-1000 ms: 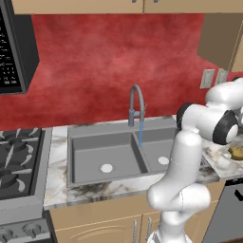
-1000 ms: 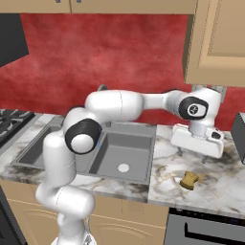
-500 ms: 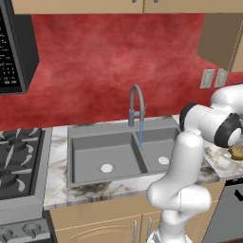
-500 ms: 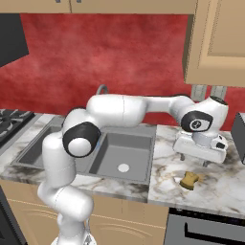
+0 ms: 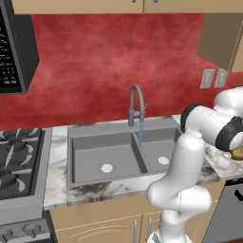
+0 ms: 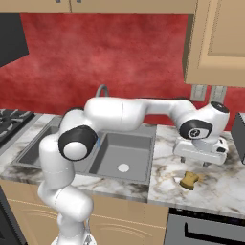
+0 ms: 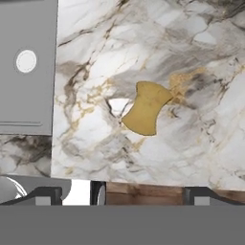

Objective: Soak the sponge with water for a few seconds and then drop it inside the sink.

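Note:
The yellow-tan sponge (image 6: 190,180) lies flat on the marble counter to the right of the sink (image 6: 115,149), close to the counter's front edge. In the hand view the sponge (image 7: 146,107) sits mid-frame, with a corner of the sink (image 7: 28,95) at upper left. My gripper (image 6: 195,162) hovers just above the sponge, open, with nothing between its fingers (image 7: 198,195). A thin blue stream of water (image 5: 141,133) runs from the arched grey faucet (image 5: 135,102) down by the divider of the sink (image 5: 95,147). A sliver of the sponge (image 5: 237,153) peeks out behind the arm.
A stove (image 5: 19,161) borders the counter on the left, under a black microwave (image 5: 12,47). Wall outlets (image 6: 206,92) sit behind the gripper, below a cabinet (image 6: 215,43). A dark appliance (image 6: 238,131) stands at the far right. A marble counter edge (image 7: 143,194) runs just below the sponge.
My hand has come down towards the counter, closing in over the sponge. The jaws stay open and the sponge has not moved.

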